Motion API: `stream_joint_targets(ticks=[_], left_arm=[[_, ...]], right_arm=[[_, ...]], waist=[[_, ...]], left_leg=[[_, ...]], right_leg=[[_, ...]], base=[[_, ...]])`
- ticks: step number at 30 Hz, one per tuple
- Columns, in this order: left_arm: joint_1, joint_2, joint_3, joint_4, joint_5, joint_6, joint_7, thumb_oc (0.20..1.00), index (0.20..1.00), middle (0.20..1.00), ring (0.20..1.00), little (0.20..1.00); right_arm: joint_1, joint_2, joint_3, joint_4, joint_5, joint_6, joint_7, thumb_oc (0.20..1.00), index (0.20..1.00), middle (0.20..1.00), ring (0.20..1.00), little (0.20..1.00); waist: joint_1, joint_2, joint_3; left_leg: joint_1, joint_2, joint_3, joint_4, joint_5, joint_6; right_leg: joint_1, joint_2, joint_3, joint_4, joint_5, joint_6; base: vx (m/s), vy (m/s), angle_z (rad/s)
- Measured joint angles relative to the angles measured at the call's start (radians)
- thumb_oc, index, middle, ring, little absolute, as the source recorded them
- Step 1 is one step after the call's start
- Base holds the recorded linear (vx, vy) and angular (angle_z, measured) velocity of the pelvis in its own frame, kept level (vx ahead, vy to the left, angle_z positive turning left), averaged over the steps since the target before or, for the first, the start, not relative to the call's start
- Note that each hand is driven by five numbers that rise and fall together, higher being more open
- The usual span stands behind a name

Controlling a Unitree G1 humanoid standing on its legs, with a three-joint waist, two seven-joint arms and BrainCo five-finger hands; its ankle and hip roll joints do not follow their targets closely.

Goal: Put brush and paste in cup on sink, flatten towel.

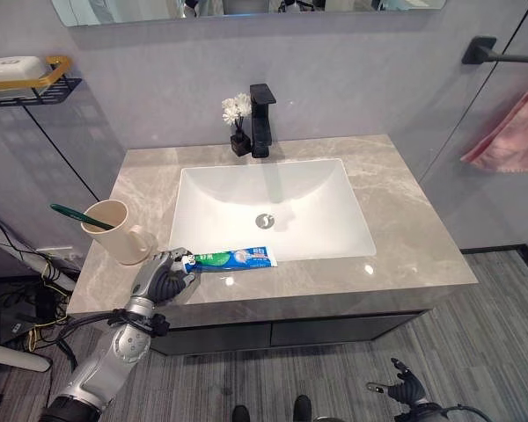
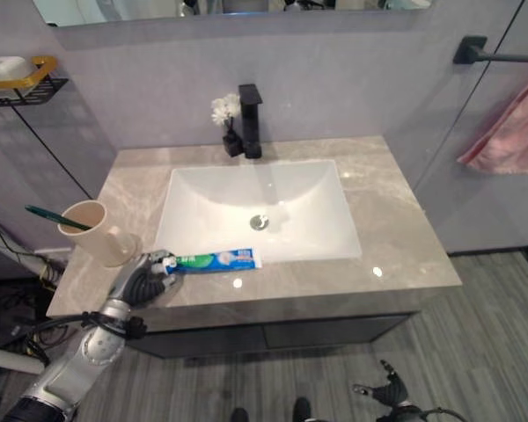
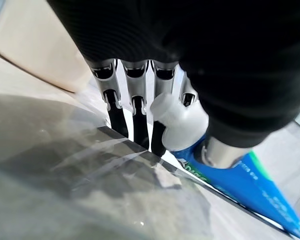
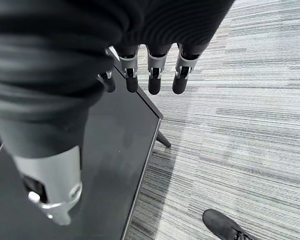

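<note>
A blue-green toothpaste tube (image 1: 233,258) lies on the counter along the front rim of the white basin (image 1: 334,224), its white cap (image 3: 177,122) pointing left. My left hand (image 1: 163,280) rests on the counter at that cap end, fingers (image 3: 135,115) and thumb curled round the cap. Just left of it stands a beige cup (image 1: 114,230) with a green toothbrush (image 1: 75,215) leaning out of it. A pink towel (image 1: 515,132) hangs bunched from a black bar on the right wall. My right hand (image 1: 405,384) hangs low by the floor, fingers (image 4: 155,75) relaxed and holding nothing.
A black faucet (image 1: 262,119) and a small vase of white flowers (image 1: 238,114) stand behind the basin. A wall shelf (image 1: 35,83) with a soap dish is at upper left. A dark cabinet front (image 4: 115,150) sits below the counter. A person's shoe (image 4: 222,225) is on the floor.
</note>
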State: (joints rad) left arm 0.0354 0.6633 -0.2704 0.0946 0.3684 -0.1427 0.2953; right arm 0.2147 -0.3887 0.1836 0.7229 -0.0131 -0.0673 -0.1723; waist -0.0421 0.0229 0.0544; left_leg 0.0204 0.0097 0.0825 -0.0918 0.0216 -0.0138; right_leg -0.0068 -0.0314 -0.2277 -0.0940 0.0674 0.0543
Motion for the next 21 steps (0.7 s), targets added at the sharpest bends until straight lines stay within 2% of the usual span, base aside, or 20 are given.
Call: stream_joint_targets(ticks=[8,15,21], left_arm=[[-0.01,-0.002,-0.017,0.013,0.04,0.014,0.01,0.2,0.2,0.2,0.2,0.2],[-0.036,-0.002,-0.03,0.044,0.078,0.016,0.045,0.2,0.2,0.2,0.2,0.2],[-0.031,-0.003,-0.038,0.044,0.114,0.024,0.084,0.2,0.2,0.2,0.2,0.2]], right_arm=[[-0.007,0.002,-0.002,0.018,0.002,-0.001,-0.026,1.0,1.0,1.0,1.0,1.0],[-0.044,0.03,-0.007,0.112,0.04,-0.004,-0.053,1.0,1.0,1.0,1.0,1.0],[-0.044,0.061,-0.064,0.145,0.112,-0.006,-0.091,1.0,1.0,1.0,1.0,1.0]], waist=[[0.0,0.006,-0.001],[0.0,-0.011,-0.008],[-0.001,-0.029,-0.013]], left_leg=[[0.013,0.0,0.004,0.002,-0.003,-0.002],[0.035,0.0,0.004,0.002,-0.003,-0.002],[0.045,0.001,0.005,-0.002,-0.003,-0.002]], right_leg=[[0.011,0.0,0.003,0.0,0.0,-0.002],[0.032,0.0,0.003,0.0,0.0,-0.001],[0.042,0.0,0.004,0.0,-0.002,-0.002]], base=[[-0.03,0.032,-0.01],[-0.03,0.016,0.0],[-0.03,0.001,-0.01]])
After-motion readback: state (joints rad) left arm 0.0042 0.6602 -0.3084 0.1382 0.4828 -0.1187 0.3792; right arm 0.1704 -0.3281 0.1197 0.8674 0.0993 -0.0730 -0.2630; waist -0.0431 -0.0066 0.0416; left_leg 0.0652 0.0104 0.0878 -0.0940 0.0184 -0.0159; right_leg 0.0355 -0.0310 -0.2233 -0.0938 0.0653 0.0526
